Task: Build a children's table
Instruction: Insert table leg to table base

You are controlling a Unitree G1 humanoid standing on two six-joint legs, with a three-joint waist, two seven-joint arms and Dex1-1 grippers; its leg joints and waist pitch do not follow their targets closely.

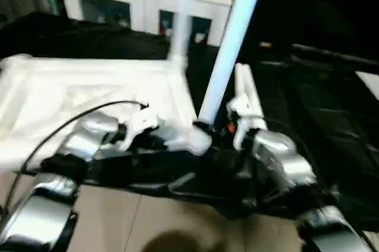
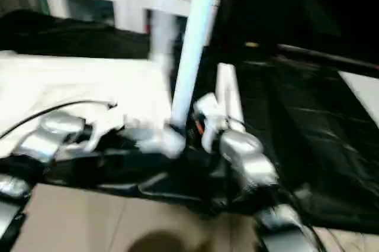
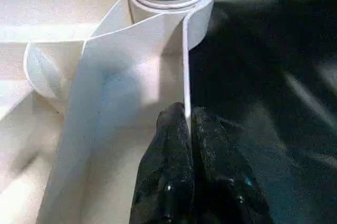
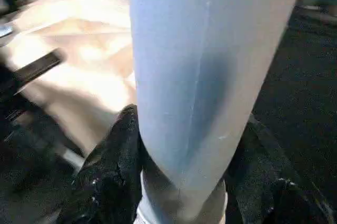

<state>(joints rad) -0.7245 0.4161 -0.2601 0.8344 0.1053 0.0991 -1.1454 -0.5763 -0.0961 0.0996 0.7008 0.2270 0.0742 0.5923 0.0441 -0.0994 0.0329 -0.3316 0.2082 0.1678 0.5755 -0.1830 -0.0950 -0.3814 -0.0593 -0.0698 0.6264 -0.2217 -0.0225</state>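
The right gripper clasps one long white tube leg, standing nearly upright in the white plastic rectangular tabletop's near corner socket. The left gripper pinches its thin edge wall. Three more legs: one upright behind, two lying beside.

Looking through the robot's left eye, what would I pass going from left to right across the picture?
White tabletop → left end effector → the leg rising from the near corner → right end effector → black-sheeted worktable.
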